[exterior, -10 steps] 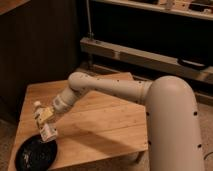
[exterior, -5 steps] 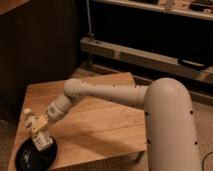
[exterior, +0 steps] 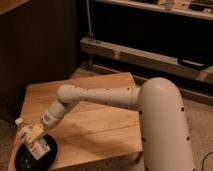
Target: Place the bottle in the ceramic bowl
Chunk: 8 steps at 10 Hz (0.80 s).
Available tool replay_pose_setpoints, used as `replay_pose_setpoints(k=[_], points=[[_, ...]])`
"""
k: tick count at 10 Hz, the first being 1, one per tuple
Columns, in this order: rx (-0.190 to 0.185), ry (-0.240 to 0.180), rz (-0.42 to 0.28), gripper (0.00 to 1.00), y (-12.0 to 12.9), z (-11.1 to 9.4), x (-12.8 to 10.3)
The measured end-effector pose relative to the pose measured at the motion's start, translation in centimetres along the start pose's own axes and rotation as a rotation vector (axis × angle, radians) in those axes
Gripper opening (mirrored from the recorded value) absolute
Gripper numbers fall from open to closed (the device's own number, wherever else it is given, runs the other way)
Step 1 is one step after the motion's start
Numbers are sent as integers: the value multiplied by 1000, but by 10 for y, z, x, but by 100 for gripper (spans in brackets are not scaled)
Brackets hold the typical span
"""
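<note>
The bottle is small and white with a pale yellowish label and a white cap at its upper left. It is tilted just above the black glossy ceramic bowl, which sits at the front left corner of the wooden table. My gripper is at the end of the white arm that reaches down to the left, and it is opening around the bottle over the bowl's left part. Whether the bottle's base touches the bowl is hidden.
The white arm and its large rounded shoulder fill the right side. A dark wooden wall stands behind the table on the left. A metal shelf rail runs across the back. The table's left and front edges are close to the bowl.
My gripper has moved left and down with the bottle, from over the table near the bowl's rim to over the bowl. The bowl has not moved.
</note>
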Motion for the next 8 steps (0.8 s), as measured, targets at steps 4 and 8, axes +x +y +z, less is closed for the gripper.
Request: replay_pose_setpoints(k=[4, 8], points=[[41, 61, -42, 72, 2, 6, 6], [34, 110, -53, 80, 0, 17, 12]])
